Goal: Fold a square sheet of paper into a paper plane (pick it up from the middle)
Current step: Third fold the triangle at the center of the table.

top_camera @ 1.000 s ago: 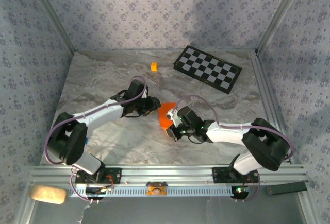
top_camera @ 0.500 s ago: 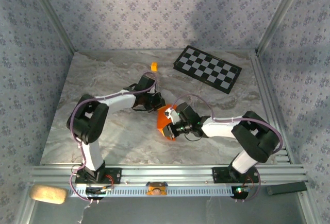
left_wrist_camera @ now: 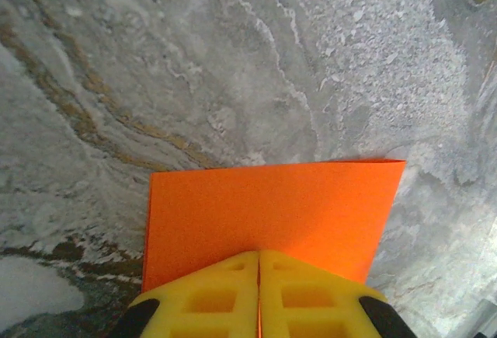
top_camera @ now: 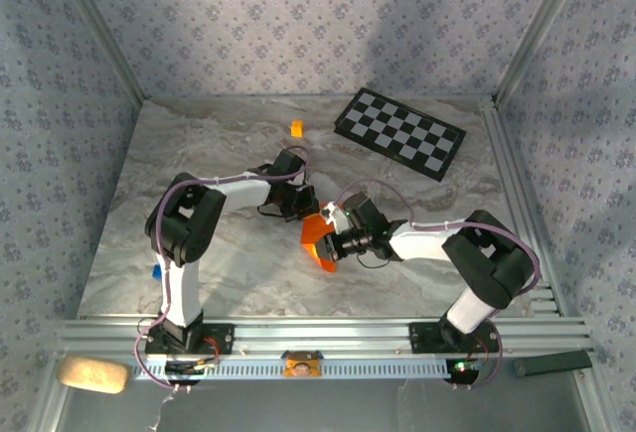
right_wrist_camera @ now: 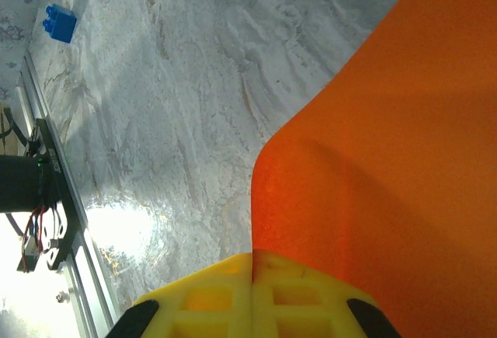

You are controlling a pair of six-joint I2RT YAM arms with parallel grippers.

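Note:
The square sheet of paper (top_camera: 318,236) is bright orange and sits lifted and curved between the two grippers at the table's middle. My left gripper (top_camera: 301,208) is shut on its far edge. In the left wrist view the yellow fingers (left_wrist_camera: 210,299) of the left gripper (left_wrist_camera: 258,254) pinch the sheet (left_wrist_camera: 272,206), which spreads out flat and rectangular beyond them. My right gripper (top_camera: 335,244) is shut on the near side. In the right wrist view the right gripper (right_wrist_camera: 252,257) clamps the sheet (right_wrist_camera: 388,159), which bows up to the right. No pointed paper plane shape is in view.
A black-and-white checkered board (top_camera: 399,132) lies at the back right. A tiny orange-yellow cube (top_camera: 296,128) sits at the back middle. A small blue brick (top_camera: 156,272) (right_wrist_camera: 60,22) lies by the left arm. A metal rail (top_camera: 318,333) runs along the near edge; patterned walls enclose the table.
My left arm has reached right to the sheet and its jaws have shut on the edge. The right gripper has kept its grip and shifted slightly left; the sheet now curls upward.

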